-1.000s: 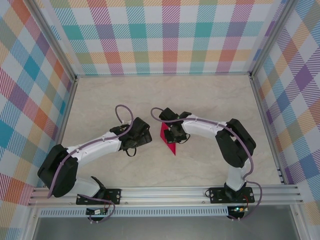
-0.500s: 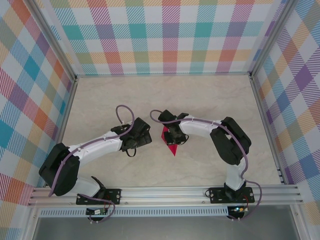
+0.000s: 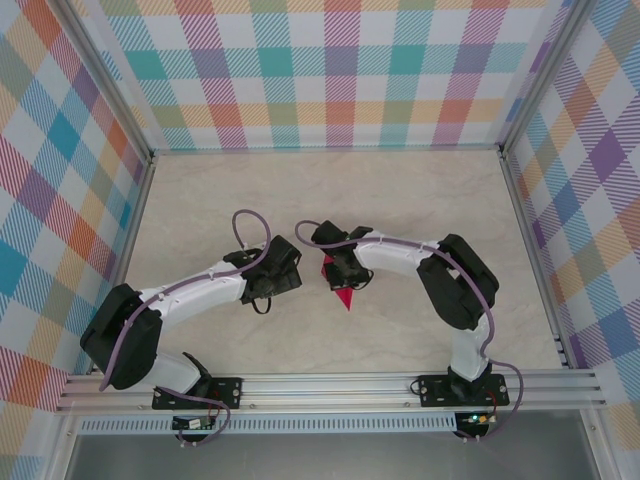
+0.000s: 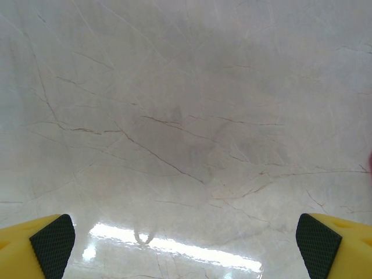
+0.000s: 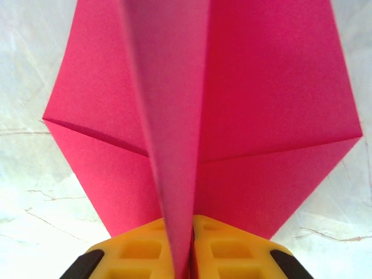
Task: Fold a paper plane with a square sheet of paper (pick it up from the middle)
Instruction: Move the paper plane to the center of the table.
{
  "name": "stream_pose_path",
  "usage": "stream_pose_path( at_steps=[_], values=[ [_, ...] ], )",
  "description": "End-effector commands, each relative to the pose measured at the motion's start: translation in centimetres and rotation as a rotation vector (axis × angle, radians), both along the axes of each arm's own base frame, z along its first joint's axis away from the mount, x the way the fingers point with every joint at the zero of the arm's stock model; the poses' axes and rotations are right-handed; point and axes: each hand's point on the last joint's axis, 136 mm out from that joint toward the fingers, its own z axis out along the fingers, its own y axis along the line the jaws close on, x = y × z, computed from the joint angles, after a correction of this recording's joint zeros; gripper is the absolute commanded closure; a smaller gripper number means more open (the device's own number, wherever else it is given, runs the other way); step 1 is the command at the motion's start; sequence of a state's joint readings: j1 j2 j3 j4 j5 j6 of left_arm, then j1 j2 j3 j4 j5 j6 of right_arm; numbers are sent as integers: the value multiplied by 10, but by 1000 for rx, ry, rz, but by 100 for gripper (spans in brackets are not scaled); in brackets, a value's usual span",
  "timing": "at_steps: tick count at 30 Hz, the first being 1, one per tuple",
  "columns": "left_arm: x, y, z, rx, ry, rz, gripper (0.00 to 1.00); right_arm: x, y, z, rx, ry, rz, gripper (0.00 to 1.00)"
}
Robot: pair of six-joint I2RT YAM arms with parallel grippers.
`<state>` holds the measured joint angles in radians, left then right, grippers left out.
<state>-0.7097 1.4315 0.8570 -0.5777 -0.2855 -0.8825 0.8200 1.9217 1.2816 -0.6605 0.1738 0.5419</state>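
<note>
The pale marble counter (image 3: pixel 420 200) is the biggest thing here, with bright check walls around it. The two arms bend in toward its middle. Their tips are near each other but do not touch.

The left pincer (image 4: pixel 186 244) is spread wide with nothing in it. It looks down at bare counter, just to the left of the paper.

The right pincer (image 5: pixel 192 256) is squeezed tight on the paper plane (image 5: pixel 261 116). Its two yellow fingers (image 5: pixel 139 250) press from both sides on the tall middle fold, which stands up like a thin fin between them. From above, the paper plane sits near the middle of the counter, right under the right pincer. Its pointed tip pokes out toward the near edge. I cannot tell if it lies on the counter or is lifted a little.

On each side of the fin a flat pink wing spreads out, and each wing has a slanted fold line across it.

I think the job is near its end. The sheet looks like a dart, and this step is pinching the middle fold to make it sharp. Next, the right pincer may need to slide along that fold or let go gently. The left pincer could come over to hold a wing down, so the thin paper does not slip or spring open.
</note>
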Motion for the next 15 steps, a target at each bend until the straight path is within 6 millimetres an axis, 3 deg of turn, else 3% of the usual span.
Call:
stream_pose_path(
  at_steps=[1, 7, 15],
  values=[
    [2, 14, 9, 48, -10, 54, 0, 26, 20, 29, 49, -81, 15, 88],
    [-5, 30, 14, 98, -17, 87, 0, 67, 41, 28, 76, -84, -3, 88],
    [-10, 36, 16, 107, -15, 93, 0, 121, 47, 25, 79, -109, -85, 88]
  ],
)
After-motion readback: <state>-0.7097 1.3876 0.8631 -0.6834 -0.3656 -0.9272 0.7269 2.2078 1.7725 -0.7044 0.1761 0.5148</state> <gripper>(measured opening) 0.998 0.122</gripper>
